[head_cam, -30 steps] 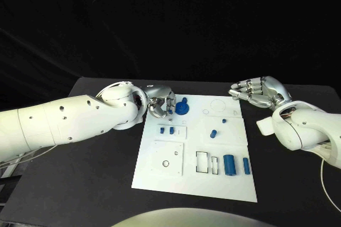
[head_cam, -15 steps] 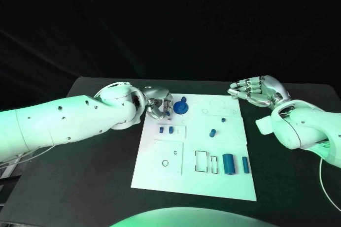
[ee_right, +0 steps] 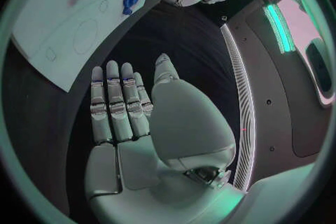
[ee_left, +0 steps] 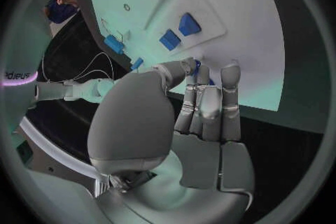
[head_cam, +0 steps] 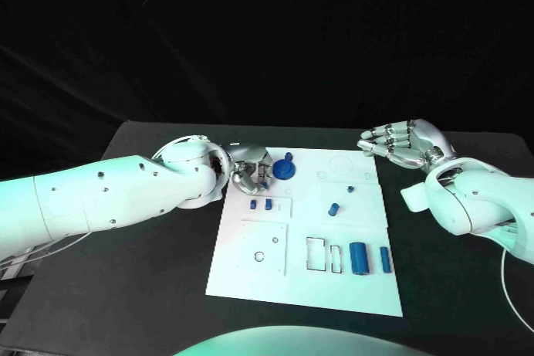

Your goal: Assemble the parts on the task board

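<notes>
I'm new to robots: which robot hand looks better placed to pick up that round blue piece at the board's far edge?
The left robot hand, probably: it sits right beside the round blue piece, fingers at the board. The right robot hand hovers off the board's far corner.

A black table (head_cam: 156, 294) spreads left, right, near and far beneath everything, its far edge meeting a dark, wrinkled black backdrop (head_cam: 267, 55), while thin pale cables (head_cam: 512, 294) trail over its near right corner.

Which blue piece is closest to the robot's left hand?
The small blue piece held between the left hand's fingertips. The other blue pieces lie farther from the hand.
</notes>
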You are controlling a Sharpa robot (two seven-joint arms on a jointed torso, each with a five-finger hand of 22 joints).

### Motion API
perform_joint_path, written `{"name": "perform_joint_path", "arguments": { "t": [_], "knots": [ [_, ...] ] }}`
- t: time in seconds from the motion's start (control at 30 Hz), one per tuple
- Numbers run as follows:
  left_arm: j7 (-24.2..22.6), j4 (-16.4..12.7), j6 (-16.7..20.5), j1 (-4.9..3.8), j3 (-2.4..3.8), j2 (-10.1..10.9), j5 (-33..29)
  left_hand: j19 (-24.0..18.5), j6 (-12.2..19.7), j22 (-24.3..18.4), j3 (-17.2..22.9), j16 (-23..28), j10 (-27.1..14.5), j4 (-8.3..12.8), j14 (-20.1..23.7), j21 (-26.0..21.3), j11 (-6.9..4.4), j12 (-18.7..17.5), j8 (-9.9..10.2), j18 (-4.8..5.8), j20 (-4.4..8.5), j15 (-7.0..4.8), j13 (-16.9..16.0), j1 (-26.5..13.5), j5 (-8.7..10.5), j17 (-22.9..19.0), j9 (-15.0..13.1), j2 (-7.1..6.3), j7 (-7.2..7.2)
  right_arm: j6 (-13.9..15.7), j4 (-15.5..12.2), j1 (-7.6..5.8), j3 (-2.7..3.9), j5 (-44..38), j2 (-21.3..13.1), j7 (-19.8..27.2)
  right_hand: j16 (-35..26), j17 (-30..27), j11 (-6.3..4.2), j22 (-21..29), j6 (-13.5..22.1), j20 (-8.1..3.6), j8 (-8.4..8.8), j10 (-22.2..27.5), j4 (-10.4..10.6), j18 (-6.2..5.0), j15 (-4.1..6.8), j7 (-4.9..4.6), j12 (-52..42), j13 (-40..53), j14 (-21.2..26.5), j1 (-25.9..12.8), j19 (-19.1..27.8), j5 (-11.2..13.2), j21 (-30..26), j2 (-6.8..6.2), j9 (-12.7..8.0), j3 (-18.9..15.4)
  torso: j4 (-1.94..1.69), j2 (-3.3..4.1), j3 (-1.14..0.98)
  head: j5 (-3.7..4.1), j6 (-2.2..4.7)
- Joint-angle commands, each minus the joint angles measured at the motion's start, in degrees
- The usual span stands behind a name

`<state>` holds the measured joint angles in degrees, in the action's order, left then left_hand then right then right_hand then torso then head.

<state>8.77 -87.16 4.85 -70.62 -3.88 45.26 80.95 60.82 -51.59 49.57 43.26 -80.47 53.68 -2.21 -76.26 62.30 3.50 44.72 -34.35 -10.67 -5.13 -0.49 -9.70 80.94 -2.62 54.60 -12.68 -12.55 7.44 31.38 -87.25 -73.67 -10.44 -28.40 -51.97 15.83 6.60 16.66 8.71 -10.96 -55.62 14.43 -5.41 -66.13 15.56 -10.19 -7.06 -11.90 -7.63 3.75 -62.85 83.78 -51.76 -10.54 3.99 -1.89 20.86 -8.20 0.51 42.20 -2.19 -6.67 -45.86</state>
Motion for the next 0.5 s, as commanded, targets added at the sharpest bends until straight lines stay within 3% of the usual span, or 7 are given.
{"name": "perform_joint_path", "arguments": {
  "t": [0.03, 0.5],
  "knots": [
    [-0.07, 0.03, -0.76, 0.05, 0.02, -0.28, -0.47, -0.34, -0.38, -0.03, 0.19, -0.14, 0.15, -0.09, 0.12, -0.07, -0.05, -0.26, -0.12, 0.93, -0.22, 0.16, 0.04, -0.41, -0.30, -0.02, -0.07, 0.05, 0.13, -0.95, 0.00, 0.03, 0.01, -0.40, 0.11, 0.48, -0.18, -0.05, 0.05, 0.06, -0.25, -0.07, 0.18, 0.48, -0.06, -0.40, 0.00, -0.31, -0.13, -0.08, -0.44, 0.72, -0.01, -0.04, 0.07, 0.08, -0.08, 0.31, 0.03, -0.04, -0.04, 0.06, 0.04],
    [0.34, 0.51, -1.95, 0.11, -0.02, -0.83, -0.69, -0.35, -0.36, -0.02, 0.30, -0.16, 0.20, 0.00, 0.12, -0.07, -0.06, -0.34, -0.08, 0.91, -0.20, 0.16, 0.08, -0.41, -0.30, 0.02, -0.10, 0.01, 0.11, -1.10, -0.05, 0.03, 0.01, -0.29, 0.09, 0.43, -0.19, -0.08, 0.04, 0.10, -0.27, -0.07, 0.18, 0.47, -0.02, -0.40, 0.00, -0.31, -0.14, -0.07, -0.44, 0.74, -0.01, -0.03, 0.07, 0.07, -0.09, 0.30, 0.03, -0.03, -0.05, 0.09, 0.07]
  ]
}}
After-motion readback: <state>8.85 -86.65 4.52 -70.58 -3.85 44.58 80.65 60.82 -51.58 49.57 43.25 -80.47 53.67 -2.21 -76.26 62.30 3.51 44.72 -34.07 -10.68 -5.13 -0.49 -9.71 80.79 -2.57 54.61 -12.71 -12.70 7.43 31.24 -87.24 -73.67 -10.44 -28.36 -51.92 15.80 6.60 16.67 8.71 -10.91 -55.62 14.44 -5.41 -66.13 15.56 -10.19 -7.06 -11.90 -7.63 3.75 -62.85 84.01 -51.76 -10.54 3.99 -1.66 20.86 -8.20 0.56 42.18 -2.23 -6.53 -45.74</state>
